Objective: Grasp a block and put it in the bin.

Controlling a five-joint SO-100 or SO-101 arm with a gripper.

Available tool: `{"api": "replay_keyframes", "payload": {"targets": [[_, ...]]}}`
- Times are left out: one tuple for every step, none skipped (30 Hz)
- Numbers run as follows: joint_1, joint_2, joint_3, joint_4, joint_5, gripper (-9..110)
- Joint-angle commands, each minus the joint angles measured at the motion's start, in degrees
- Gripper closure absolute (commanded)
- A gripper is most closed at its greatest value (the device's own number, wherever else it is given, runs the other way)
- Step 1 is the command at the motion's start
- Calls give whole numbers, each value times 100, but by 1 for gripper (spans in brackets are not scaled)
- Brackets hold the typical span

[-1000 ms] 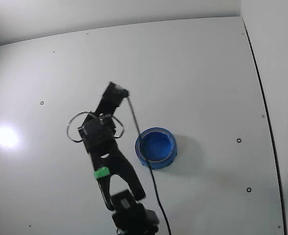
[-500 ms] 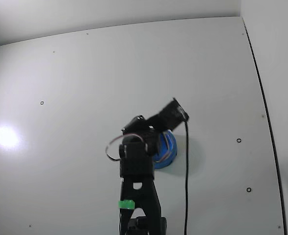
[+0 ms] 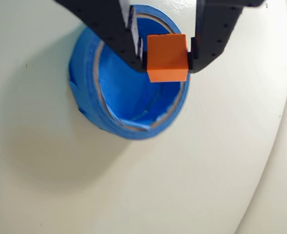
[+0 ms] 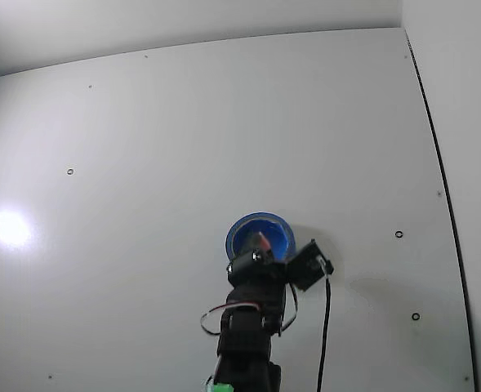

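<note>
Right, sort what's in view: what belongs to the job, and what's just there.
Job:
- block, clamped in the gripper
- bin, below the block

Just there:
- white table
- black cable by the arm

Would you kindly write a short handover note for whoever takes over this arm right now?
Hand: shut on the block, pinched between both fingers in the wrist view.
Block: orange-red cube, held in the air over the bin's opening, not inside yet.
Bin: blue round container on the white table; the fixed view shows the arm reaching over it.
Done: grasp and carry.
Left: open the hand so the block drops in, then pull back.
</note>
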Motion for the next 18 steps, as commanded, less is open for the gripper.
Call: {"api": "replay_keyframes", "payload": {"targets": [[-220,545,185,-264,-35,101],[-281,580,193,-264,-35,101],[-343,589,193,-264,-35,101],[-413,580,193,-264,-35,101],[-466,580,193,-264,-35,101],[-519,580,193,-264,-35,101],[-536,580,193,-264,-35,101],[-563,580,220,-264,-44,101],[-571,580,202,-264,-44,101],[-563,580,202,-264,-44,100],[-554,580,202,-264,-44,99],[-545,580,211,-264,-44,96],[-536,580,229,-264,-44,93],[-527,580,255,-264,-44,90],[-519,615,281,-264,-44,88],[-519,659,281,-264,-44,85],[-519,659,290,-264,-44,83],[-519,659,290,-264,-44,82]]}}
